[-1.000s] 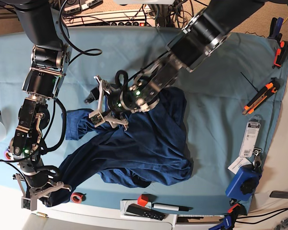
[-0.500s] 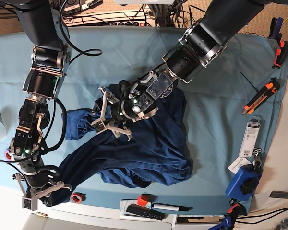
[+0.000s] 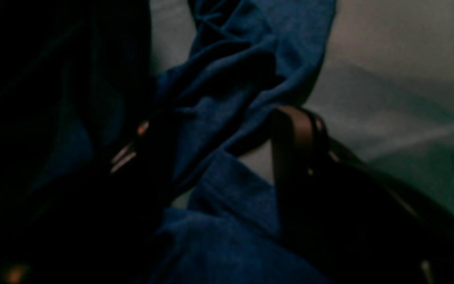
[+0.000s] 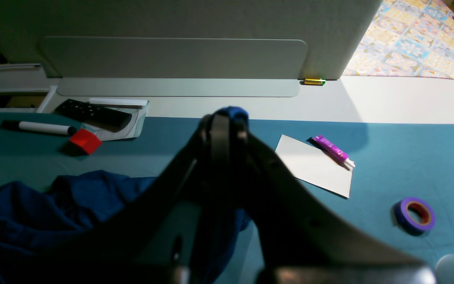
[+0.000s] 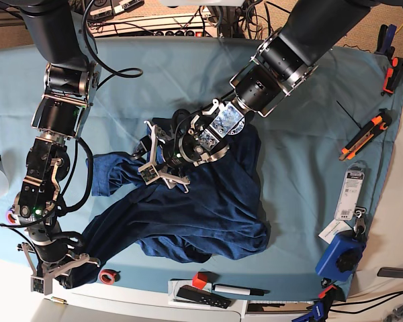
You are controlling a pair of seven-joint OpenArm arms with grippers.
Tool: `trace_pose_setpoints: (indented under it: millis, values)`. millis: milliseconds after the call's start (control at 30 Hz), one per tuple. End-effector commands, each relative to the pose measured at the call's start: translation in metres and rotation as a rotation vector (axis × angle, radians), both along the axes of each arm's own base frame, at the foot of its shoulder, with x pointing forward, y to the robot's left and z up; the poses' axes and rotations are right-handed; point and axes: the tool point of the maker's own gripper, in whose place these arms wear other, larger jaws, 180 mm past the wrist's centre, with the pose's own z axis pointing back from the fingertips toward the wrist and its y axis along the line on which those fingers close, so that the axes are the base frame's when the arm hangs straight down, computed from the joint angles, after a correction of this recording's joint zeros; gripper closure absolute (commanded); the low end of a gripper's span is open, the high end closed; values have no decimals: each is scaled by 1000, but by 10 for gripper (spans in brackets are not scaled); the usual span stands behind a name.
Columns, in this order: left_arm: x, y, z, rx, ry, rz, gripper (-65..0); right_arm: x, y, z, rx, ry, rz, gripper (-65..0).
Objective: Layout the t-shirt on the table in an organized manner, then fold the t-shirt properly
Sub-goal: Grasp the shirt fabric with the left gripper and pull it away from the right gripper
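Note:
The navy t-shirt (image 5: pixel 201 208) lies crumpled on the teal table (image 5: pixel 309 87). One sleeve stretches toward the front left corner. My left gripper (image 5: pixel 150 155) is open and low over the shirt's upper left folds. In the left wrist view, blue fabric (image 3: pixel 231 98) bunches between its dark fingers (image 3: pixel 294 134). My right gripper (image 5: pixel 62 267) is at the front left edge, shut on the end of the shirt. In the right wrist view, a bit of blue cloth pokes out at the closed tips (image 4: pixel 227 118), and more of the shirt (image 4: pixel 53 205) lies at the left.
Along the front edge lie a red tape roll (image 5: pixel 107 276), a red block (image 5: pixel 200 280), a marker (image 5: pixel 238 290) and a remote (image 5: pixel 201 296). At the right are an orange cutter (image 5: pixel 366 134), a package (image 5: pixel 351 191) and a blue clamp (image 5: pixel 341 255). Paper (image 4: pixel 315 165) and purple tape (image 4: pixel 415 215) lie near my right gripper.
My left gripper has shifted a little right and down onto the shirt's upper left folds, staying open. The right arm and its hold have not moved.

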Motion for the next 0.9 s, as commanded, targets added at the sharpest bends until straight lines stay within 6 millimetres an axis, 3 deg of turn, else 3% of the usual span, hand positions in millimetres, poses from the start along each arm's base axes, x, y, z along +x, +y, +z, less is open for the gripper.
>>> trace_pose_setpoints:
  millis: [0, 133, 300, 567, 700, 867]
  values:
    - [3, -8, 4, 40, -16, -12, -305, 4, -4, 34, -14, -90, -3, 0]
    - [2, -8, 4, 39, -15, -15, -129, 4, -4, 33, -17, -89, -5, 0]
    - [-6, -17, 12, 24, -7, -75, 0, 4, -4, 33, -17, -89, -5, 0]
    - [-10, -35, 55, -28, 25, -91, 0, 3, -13, 31, -84, -71, -44, 0]
    - [-17, -39, 66, 3, 26, -126, 0, 2, -15, 31, -92, -67, -50, 0]
    - [-24, -19, 64, 31, 69, -179, 0, 2, -19, 32, -108, -64, -61, 0]
